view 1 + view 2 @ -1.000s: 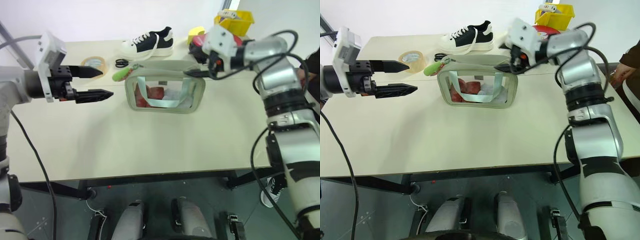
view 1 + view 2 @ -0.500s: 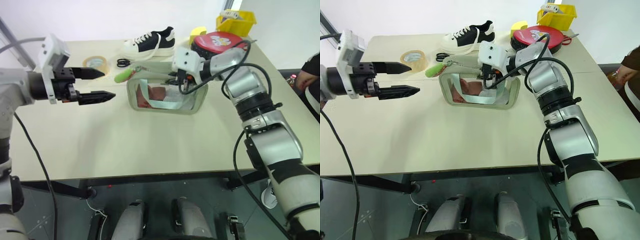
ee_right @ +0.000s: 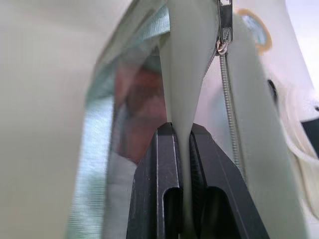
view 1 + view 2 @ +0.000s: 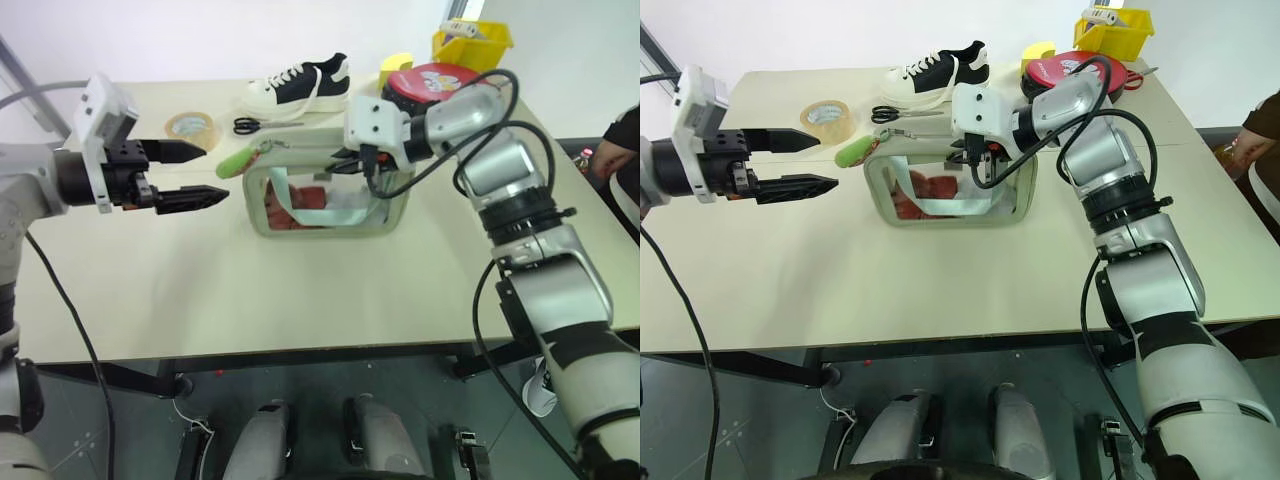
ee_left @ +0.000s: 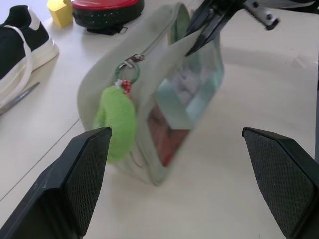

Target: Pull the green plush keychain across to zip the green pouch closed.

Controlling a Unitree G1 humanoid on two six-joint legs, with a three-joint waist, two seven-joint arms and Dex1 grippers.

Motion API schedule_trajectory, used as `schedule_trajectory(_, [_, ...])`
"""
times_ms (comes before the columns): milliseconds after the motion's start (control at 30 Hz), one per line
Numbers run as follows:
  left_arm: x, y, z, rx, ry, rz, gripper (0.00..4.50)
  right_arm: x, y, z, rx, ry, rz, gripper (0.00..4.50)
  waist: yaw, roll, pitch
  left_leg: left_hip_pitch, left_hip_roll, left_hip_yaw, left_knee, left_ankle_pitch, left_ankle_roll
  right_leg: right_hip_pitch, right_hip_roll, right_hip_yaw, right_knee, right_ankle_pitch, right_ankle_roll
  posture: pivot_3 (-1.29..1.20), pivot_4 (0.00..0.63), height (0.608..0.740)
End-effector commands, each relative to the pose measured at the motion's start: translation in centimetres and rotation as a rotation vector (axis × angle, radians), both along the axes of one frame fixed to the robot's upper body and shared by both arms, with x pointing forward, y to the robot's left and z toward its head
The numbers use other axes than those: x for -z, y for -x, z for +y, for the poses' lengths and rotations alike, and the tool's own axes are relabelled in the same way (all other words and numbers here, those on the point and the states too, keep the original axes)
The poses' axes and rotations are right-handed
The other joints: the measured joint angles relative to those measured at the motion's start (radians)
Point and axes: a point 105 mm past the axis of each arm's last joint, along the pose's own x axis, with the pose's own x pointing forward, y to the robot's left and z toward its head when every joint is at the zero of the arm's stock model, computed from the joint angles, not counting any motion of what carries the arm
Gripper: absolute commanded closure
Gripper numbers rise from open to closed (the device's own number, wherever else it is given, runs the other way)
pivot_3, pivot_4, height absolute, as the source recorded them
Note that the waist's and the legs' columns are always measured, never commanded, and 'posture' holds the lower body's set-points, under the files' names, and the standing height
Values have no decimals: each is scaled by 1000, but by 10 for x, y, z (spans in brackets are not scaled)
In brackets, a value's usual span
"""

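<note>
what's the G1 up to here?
It's set up to zip the green pouch on the table. The right tool is shut on the pouch's top edge near its middle, bracing it. The left tool hangs open just left of the green plush keychain, not touching it. The zipper isn't pulled across yet.

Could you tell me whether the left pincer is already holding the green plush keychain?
No, the left pincer stands open beside the green pouch, apart from the green plush keychain.

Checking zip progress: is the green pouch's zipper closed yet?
Not closed. The green plush keychain hangs at one end of the green pouch, and the right gripper pinches one edge of its top.
</note>
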Motion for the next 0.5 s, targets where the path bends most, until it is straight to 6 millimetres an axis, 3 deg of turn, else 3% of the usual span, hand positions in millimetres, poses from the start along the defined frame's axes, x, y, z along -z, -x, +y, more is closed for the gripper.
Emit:
schedule_trajectory(33, [-15,5,1,8,4,-62,0,-23,11,3,-3,-63,-35,4478,0,0,0,0,0,0,0,0,0,0,0,0,0,0,0,0,150,740])
schedule_trajectory(200, [-15,3,-1,14,5,-65,0,-12,20,10,47,-117,65,4478,2,0,0,0,0,0,0,0,1,0,0,0,1,0,0,0,150,740])
schedule_trajectory(500, [-15,2,-2,24,7,-64,0,-11,22,22,174,-206,156,4478,1,0,0,0,0,0,0,0,1,0,0,0,1,0,0,0,150,740])
